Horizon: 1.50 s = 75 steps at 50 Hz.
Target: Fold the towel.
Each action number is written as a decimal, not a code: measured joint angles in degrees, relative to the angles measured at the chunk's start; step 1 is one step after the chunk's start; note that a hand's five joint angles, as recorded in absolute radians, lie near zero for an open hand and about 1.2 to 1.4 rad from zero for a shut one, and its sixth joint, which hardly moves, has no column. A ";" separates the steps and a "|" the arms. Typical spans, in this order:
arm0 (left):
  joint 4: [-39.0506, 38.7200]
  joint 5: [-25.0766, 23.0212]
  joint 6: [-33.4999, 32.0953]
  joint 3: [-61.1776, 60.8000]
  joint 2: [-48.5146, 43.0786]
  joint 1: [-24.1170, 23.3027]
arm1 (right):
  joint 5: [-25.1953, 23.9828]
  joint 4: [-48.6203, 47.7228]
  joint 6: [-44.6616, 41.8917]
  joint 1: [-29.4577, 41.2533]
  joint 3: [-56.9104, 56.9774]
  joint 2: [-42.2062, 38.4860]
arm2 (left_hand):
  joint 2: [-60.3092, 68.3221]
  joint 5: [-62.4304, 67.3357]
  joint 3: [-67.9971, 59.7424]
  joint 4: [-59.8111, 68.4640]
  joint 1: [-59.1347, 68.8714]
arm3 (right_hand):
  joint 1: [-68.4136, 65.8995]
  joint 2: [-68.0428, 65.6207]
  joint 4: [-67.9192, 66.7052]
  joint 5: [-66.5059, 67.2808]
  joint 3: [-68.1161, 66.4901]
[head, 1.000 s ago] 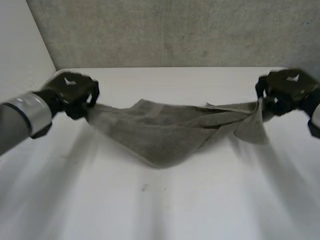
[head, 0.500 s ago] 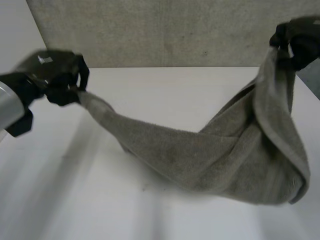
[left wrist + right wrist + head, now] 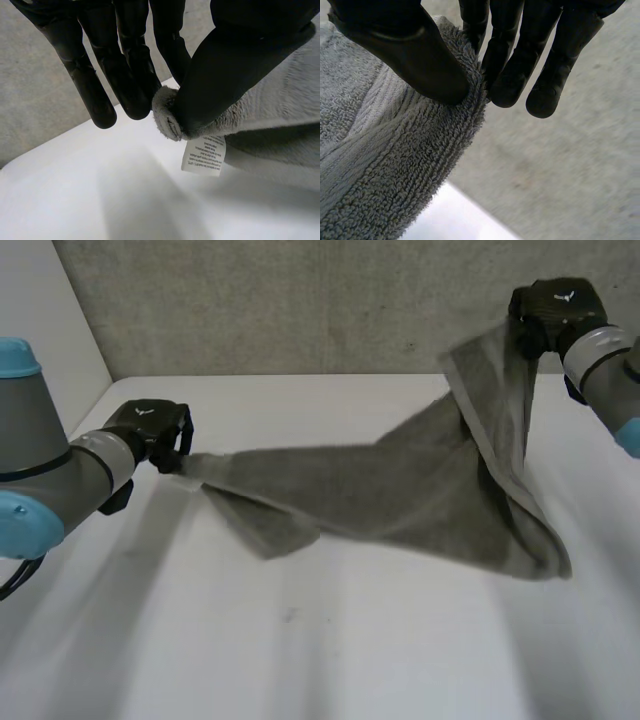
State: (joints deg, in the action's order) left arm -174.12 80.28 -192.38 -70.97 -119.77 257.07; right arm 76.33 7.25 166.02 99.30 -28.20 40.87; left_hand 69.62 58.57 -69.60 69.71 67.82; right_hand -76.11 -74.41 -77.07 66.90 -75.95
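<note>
My left hand (image 3: 150,430) pinches one corner of the towel (image 3: 400,490) between the thumb and fingers (image 3: 127,80). The fingers are straight and close together. One white care label (image 3: 203,155) hangs just beside that pinch. My right hand (image 3: 555,312) grips the towel's ribbed border the same way, with the cloth pressed between thumb and fingers. There is one grey towel, stretched in the air between my two hands and held higher at my right. Its sagging lower edge hangs near the white counter (image 3: 300,640); I cannot tell whether it touches. Behind the counter stands a rough grey wall (image 3: 300,300).
</note>
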 measured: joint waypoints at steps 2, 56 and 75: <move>-0.29 0.62 0.00 0.52 -0.62 -0.26 | 0.68 -1.65 -0.08 0.08 0.77 -0.88 | 0.00 0.00 0.00 0.00 0.00 | 2.48 2.48 2.52 -2.67 2.44; -0.96 1.37 -0.02 -1.70 -1.15 -2.23 | -10.14 -10.18 -22.56 -5.43 -65.07 18.90 | 0.06 0.03 -0.09 0.01 0.00 | 47.38 45.16 47.87 -48.27 46.74; -0.90 1.30 0.11 -2.12 -0.15 -2.27 | -9.79 -12.05 -24.26 -7.05 -57.08 12.97 | 0.06 0.17 -0.09 0.00 0.00 | 45.19 45.05 46.58 -45.62 45.42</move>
State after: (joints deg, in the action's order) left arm -175.02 81.58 -192.27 -73.09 -119.92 254.79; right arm 66.54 -4.80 141.76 92.25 -85.27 53.85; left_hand 69.69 58.74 -69.69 69.72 67.82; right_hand -30.92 -29.37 -30.49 21.28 -30.53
